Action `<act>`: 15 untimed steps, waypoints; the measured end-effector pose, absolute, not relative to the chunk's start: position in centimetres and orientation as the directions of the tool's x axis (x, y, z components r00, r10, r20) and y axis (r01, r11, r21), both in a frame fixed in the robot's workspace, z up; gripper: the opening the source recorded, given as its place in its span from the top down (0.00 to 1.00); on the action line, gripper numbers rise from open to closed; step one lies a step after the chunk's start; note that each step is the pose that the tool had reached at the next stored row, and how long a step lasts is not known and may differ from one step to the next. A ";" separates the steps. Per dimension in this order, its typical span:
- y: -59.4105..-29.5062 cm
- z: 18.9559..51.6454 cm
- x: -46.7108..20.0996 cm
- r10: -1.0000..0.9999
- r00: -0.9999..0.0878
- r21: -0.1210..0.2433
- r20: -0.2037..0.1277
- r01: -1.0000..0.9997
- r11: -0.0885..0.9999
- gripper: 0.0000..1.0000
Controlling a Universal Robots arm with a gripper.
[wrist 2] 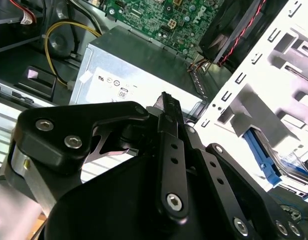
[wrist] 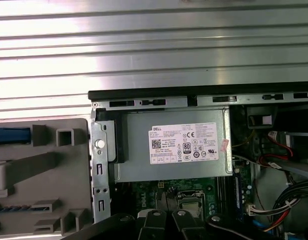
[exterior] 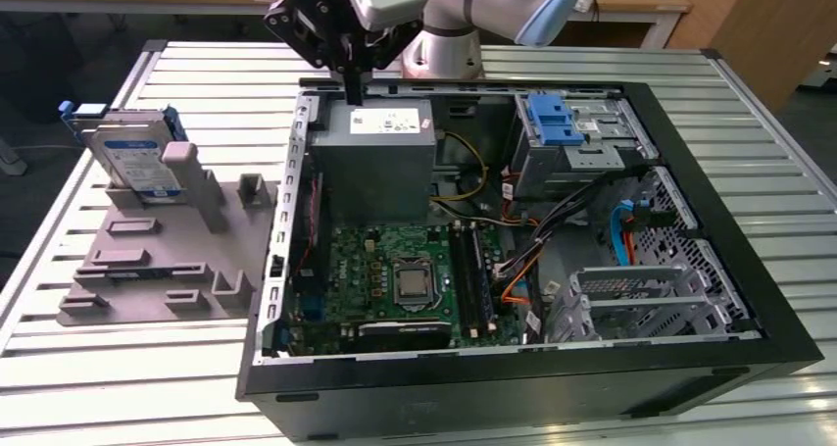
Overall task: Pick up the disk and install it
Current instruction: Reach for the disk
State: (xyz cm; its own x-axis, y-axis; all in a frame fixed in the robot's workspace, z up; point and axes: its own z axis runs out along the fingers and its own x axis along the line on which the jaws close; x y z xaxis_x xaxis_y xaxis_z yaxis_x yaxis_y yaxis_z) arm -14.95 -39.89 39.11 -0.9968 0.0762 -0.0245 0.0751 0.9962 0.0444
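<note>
So here's my situation. My pincer hangs over the far end of the open PC case, right above the back edge of the grey power supply with the white sticker. The two fingers are pressed together and there's nothing between them. In the exterior view they read as one thin dark bar pointing straight down. In the second wrist view the closed fingers sit in front of that same power supply, with the green motherboard beyond it.

The disk isn't anywhere near me. It stands upright on its edge in the grey plastic holder outside the case, over at the exterior view's left, label facing out and blue rails on its sides. I'm well apart from it and it's untouched.

Everything sits on a slatted metal table. Inside the case, the motherboard lies just past the power supply, and there's a blue latch on the metal bay at the exterior view's right. The first wrist view looks down on the power supply with the holder beside the case wall.
</note>
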 end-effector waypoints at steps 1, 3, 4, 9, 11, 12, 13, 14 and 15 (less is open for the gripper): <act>-39.9 39.1 -15.0 0.076 -0.997 0.044 -0.024 0.075 0.996 0.89; -39.9 39.1 -15.0 0.076 -0.997 0.044 -0.024 0.075 0.996 0.89; -39.9 39.1 -15.1 0.076 -0.997 0.044 -0.024 0.075 0.996 0.89; -39.9 39.1 -15.2 0.076 -0.997 0.044 -0.024 0.075 0.996 0.89; -39.9 39.0 -15.2 0.076 -0.997 0.044 -0.024 0.075 0.996 0.89; -39.9 39.0 -15.3 0.076 -0.997 0.044 -0.024 0.075 0.996 0.89; -39.9 39.0 -15.3 0.076 -0.997 0.044 -0.024 0.075 0.996 0.89; -39.9 39.0 -15.3 0.076 -0.997 0.044 -0.024 0.075 0.996 0.89; -39.9 39.0 -15.3 0.076 -0.997 0.044 -0.024 0.075 0.996 0.89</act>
